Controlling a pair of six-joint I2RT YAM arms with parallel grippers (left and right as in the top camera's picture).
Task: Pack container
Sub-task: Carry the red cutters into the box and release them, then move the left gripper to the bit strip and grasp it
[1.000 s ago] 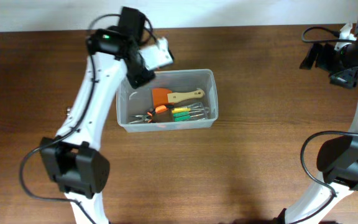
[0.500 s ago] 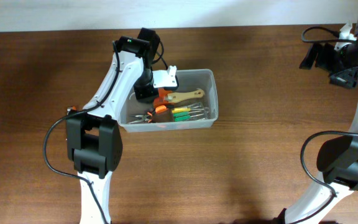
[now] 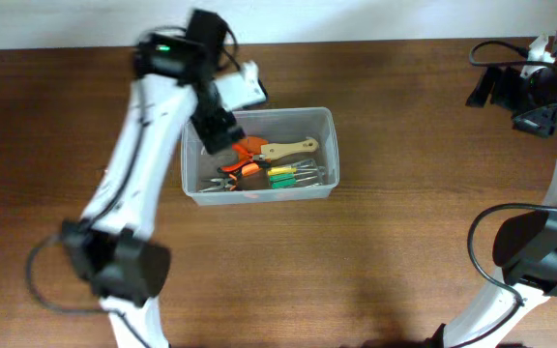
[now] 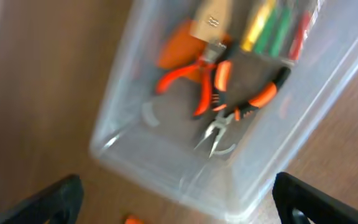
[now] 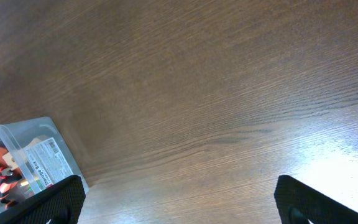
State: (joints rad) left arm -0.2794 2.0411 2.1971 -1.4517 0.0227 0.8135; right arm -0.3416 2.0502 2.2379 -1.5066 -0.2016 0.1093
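The container (image 3: pixel 259 195) is a clear plastic bin in the middle of the table. Inside lie orange-handled pliers (image 4: pixel 194 81), black-and-orange pliers (image 4: pixel 257 99), a wooden-handled scraper (image 3: pixel 288 149) with an orange blade, and a small case of green, yellow and red screwdrivers (image 4: pixel 275 25). My left gripper (image 3: pixel 219 133) hovers over the bin's back left corner, open and empty; in the left wrist view the left gripper (image 4: pixel 179 211) shows its fingers spread wide above the bin wall (image 4: pixel 166 162). My right gripper (image 3: pixel 511 92) stays at the far right, open and empty.
In the right wrist view, bare wooden table lies under the open right gripper (image 5: pixel 179 208), with the labelled corner of the bin (image 5: pixel 27 155) at lower left. A small orange speck (image 4: pixel 132 219) sits on the table beside the bin. A pale wall edges the table's back.
My left gripper swung over the bin, opened and let go of the orange-handled pliers, which now lie inside. It has since drawn back toward the back left corner. The right arm has not moved.
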